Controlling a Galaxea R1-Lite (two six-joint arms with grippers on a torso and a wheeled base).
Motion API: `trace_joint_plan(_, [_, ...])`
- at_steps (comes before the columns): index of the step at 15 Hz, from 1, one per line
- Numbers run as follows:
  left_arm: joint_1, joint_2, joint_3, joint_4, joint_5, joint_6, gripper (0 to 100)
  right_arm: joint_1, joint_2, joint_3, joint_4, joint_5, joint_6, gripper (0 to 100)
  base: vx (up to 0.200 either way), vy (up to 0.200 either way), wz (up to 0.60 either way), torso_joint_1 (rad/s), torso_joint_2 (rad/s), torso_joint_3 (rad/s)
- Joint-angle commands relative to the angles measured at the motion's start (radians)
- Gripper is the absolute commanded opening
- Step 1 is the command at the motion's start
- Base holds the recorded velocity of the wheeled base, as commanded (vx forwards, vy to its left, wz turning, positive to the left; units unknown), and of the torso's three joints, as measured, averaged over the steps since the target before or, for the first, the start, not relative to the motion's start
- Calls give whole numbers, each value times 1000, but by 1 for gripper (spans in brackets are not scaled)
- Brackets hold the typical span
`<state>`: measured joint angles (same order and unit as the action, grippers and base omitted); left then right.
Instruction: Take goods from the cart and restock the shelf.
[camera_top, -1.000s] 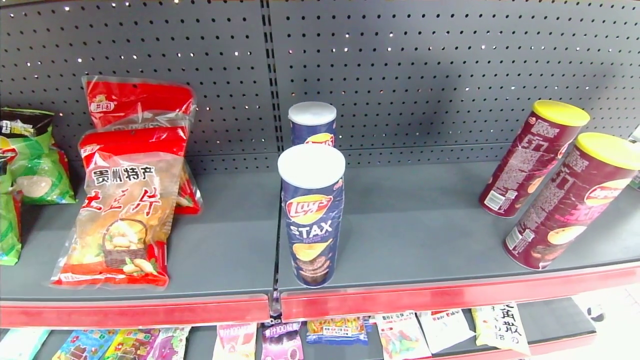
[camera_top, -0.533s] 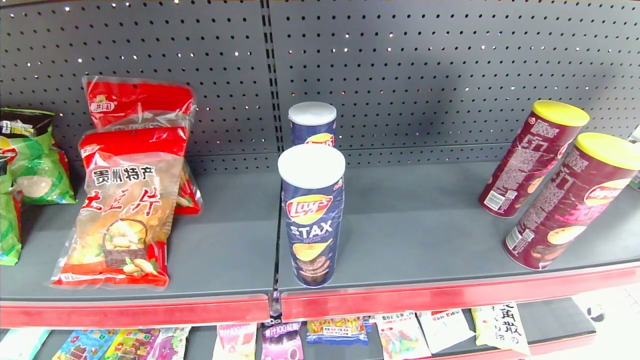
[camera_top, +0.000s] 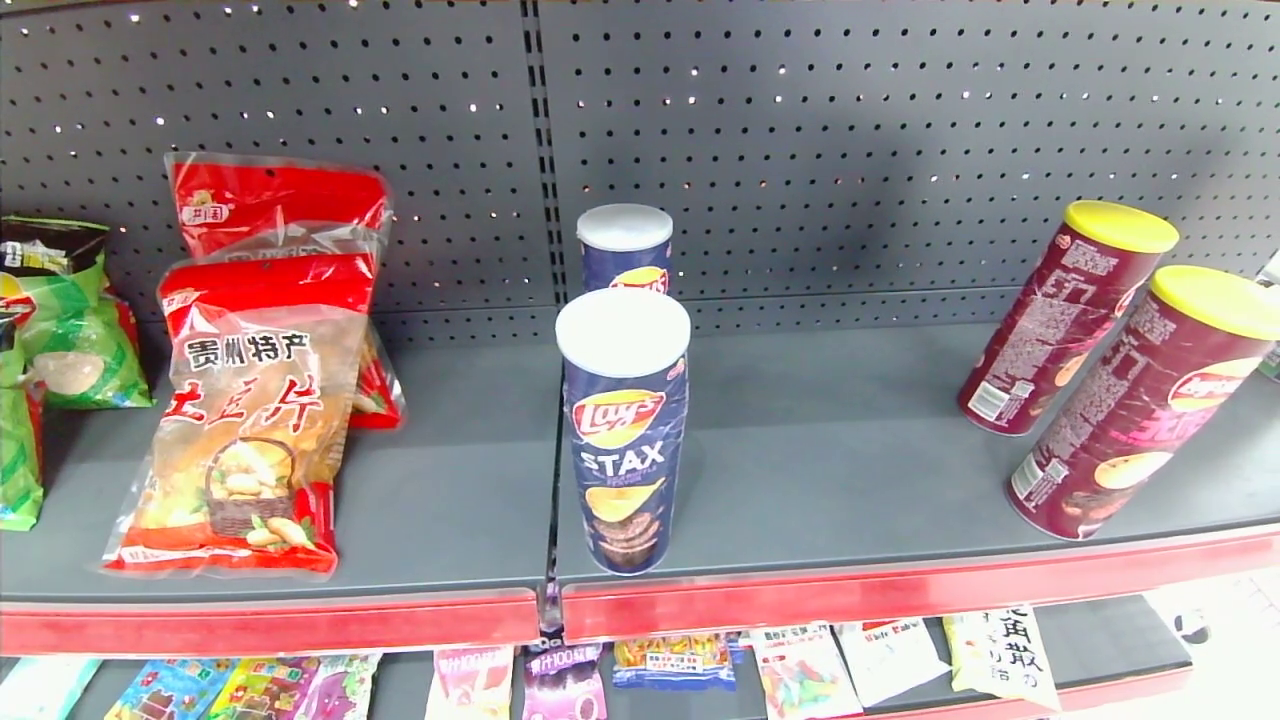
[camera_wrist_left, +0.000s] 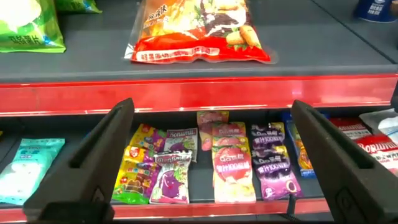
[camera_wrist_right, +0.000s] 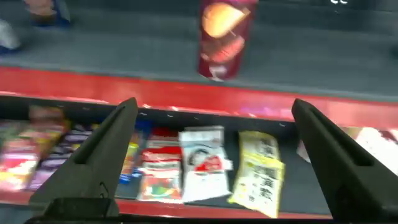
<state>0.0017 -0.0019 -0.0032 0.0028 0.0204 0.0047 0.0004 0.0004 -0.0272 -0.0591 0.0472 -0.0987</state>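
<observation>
A: What do the hands hold?

B: Nothing. The left gripper has its jaws spread wide with only air between them, and the right gripper is the same.

A: And the shelf?

B: The shelf lies straight ahead of both pairs of jaws, and its red lip runs across just beyond the fingertips. Beyond the right jaws, about midway between them, stands one of the maroon cans. Beyond the left jaws lies one of the red bags. Below the lip, framed between each pair, sit the small packets of the lower shelf.

A: So what is the step?

B: I judge it is fetching the next item from the cart, since both hands are empty. To do it well I would draw the jaws straight back from the lip before turning. Then keep them wide, close round a can's middle and carry it upright. The bare stretch between the blue cans and the maroon cans looks the best landing spot. Set the can well behind the lip and clear of the front blue one, which a brush could topple.

A: Count the stock.

B: Two blue cans, one behind the other. Two maroon cans. Two red bags, one behind the other. At least two green bags, cut off at the edge. The small packets form a long row and overlap too much to count surely
</observation>
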Motion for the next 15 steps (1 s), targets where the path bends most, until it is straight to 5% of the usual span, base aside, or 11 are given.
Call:
trace_joint_plan(1, [0,2,0,0,1,0,100,0,0,26,-2,-122,19,100,0,0,0,0,0,0])
trace_joint_plan(8, [0,2,0,0,1,6,100,1,0,27,-10,-110,13,100,0,0,0,0,0,0])
trace_joint_plan(10, [0,2,0,0,1,3,100,1,0,27,38,14,67,100,0,0,0,0,0,0])
trace_joint_plan(15, [0,2,0,0,1,1,100,1,1,27,61,-4,97,100,0,0,0,0,0,0])
